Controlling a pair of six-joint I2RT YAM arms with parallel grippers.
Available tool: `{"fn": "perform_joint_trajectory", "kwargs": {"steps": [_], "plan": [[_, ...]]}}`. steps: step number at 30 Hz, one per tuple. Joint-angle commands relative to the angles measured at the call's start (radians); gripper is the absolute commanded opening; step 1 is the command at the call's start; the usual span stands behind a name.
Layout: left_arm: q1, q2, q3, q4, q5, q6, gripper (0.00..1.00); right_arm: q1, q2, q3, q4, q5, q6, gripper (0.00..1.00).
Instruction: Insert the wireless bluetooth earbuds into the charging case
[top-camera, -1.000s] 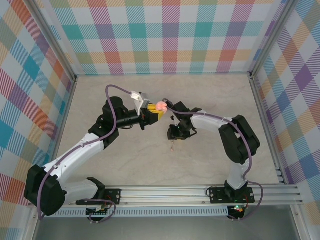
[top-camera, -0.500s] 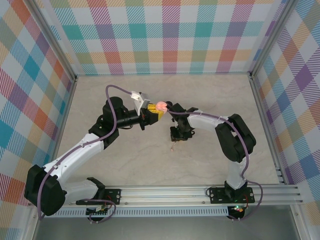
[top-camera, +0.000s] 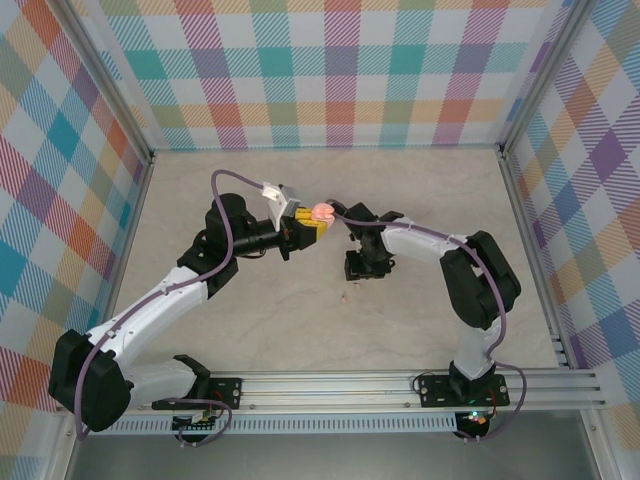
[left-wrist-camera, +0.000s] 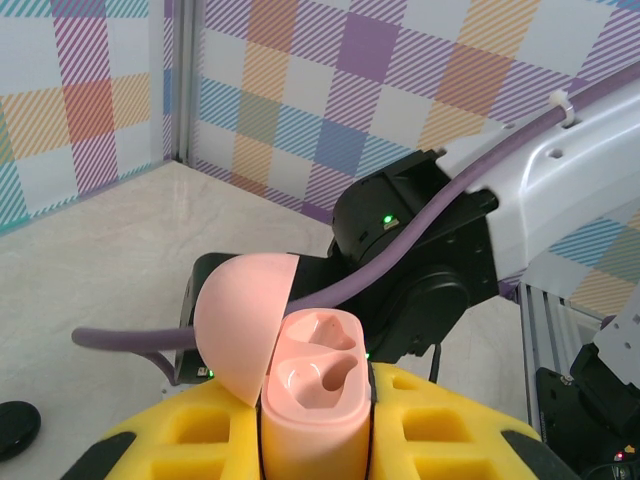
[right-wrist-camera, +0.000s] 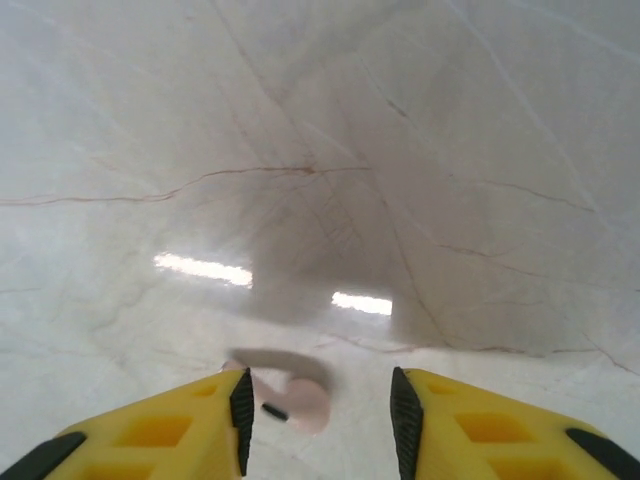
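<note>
Right arm (left-wrist-camera: 430, 250) just behind pink case (left-wrist-camera: 312, 400)

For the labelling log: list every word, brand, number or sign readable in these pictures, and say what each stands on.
No text can be read in any view.
Pink charging case, open in the left hand: plain, no print on the lid or wells.
Pale pink earbud on the table: one dark speck, too small to tell.
Right arm: a green light, no lettering visible.
</note>
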Motion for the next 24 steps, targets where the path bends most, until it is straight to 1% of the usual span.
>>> {"fn": "perform_joint_trajectory", "kwargs": {"steps": [1, 3, 8, 11, 19, 24], "plan": [[-0.016, -0.008, 0.010, -0.005, 0.013, 0.009, 0.12, 0.003, -0.029, 0.022, -0.028, -0.074, -0.005, 0.46], [-0.016, -0.008, 0.010, -0.006, 0.012, 0.008, 0.12, 0.009, -0.031, 0.018, -0.023, -0.095, -0.008, 0.45], [-0.015, -0.011, 0.011, -0.013, 0.014, 0.008, 0.12, 0.019, -0.019, 0.021, -0.046, -0.124, -0.036, 0.34], [-0.016, -0.013, 0.008, -0.016, 0.012, 0.008, 0.12, 0.026, -0.021, 0.018, -0.049, -0.132, -0.042, 0.30], [-0.016, -0.013, 0.010, -0.019, 0.012, 0.007, 0.12, 0.039, -0.020, -0.005, -0.043, -0.162, -0.041, 0.24], [-0.016, -0.012, 0.009, -0.022, 0.012, 0.007, 0.12, 0.039, 0.003, -0.010, -0.049, -0.139, -0.038, 0.21]]}}
